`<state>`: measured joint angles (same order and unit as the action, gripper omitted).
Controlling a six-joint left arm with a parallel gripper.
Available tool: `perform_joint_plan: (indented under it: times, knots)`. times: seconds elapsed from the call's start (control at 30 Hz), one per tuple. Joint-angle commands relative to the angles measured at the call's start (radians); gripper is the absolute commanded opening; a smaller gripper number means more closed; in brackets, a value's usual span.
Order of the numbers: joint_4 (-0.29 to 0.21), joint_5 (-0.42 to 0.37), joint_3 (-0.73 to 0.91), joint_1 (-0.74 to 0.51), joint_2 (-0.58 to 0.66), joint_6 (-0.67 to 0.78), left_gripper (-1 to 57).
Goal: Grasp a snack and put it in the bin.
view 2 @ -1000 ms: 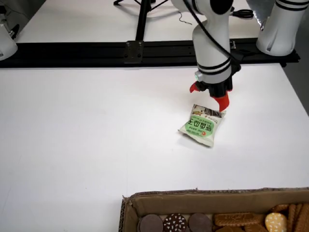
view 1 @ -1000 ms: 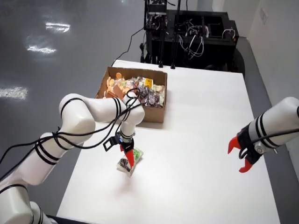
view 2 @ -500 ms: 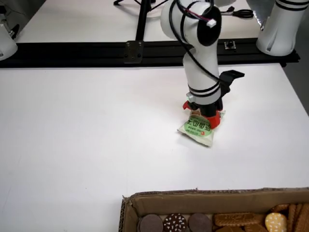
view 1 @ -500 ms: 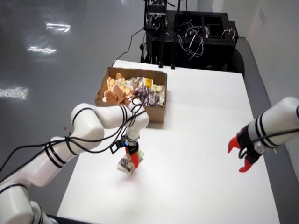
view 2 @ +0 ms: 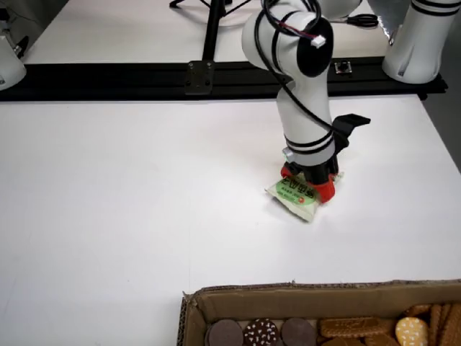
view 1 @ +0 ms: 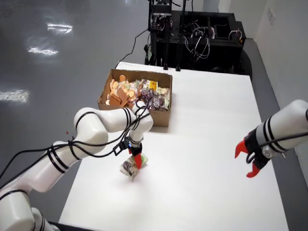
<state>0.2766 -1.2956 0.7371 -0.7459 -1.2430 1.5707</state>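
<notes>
A small snack packet [view 1: 129, 168] with a green and white wrapper lies on the white table [view 1: 207, 144], tilted with one end raised. My gripper [view 1: 136, 160] with red fingers points straight down onto it, jaws open around the packet's end. In the low view from the box side, the red fingertips [view 2: 324, 191] straddle the packet [view 2: 294, 200] right at the table surface. The cardboard bin [view 1: 159, 118] stands behind the gripper in the view from above, full of cookies and wrapped snacks. Its near rim [view 2: 288, 295] shows at the bottom of the low view.
A second white arm with a red gripper [view 1: 248, 161] hangs still over the table's right side in the view from above. A black rail [view 2: 144, 76] and arm bases line the far table edge in the low view. Black equipment racks [view 1: 192, 33] stand behind the table.
The arm's elbow has swung right and dropped lower. The wrist turned, and the gripper stayed on the packet, which tipped and shifted slightly left.
</notes>
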Motion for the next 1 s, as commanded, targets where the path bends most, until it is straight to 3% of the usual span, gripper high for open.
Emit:
perform_joint_plan:
  times: [0.03, 0.43, 1.0]
  knots:
    - [0.01, 0.001, 0.0, -0.004, 0.0, 0.0, 48.0]
    - [0.012, 0.004, -0.012, -0.019, -0.022, 0.0, 40.5]
    - [-0.02, 0.004, -0.062, -0.045, -0.052, 0.0, 21.7]
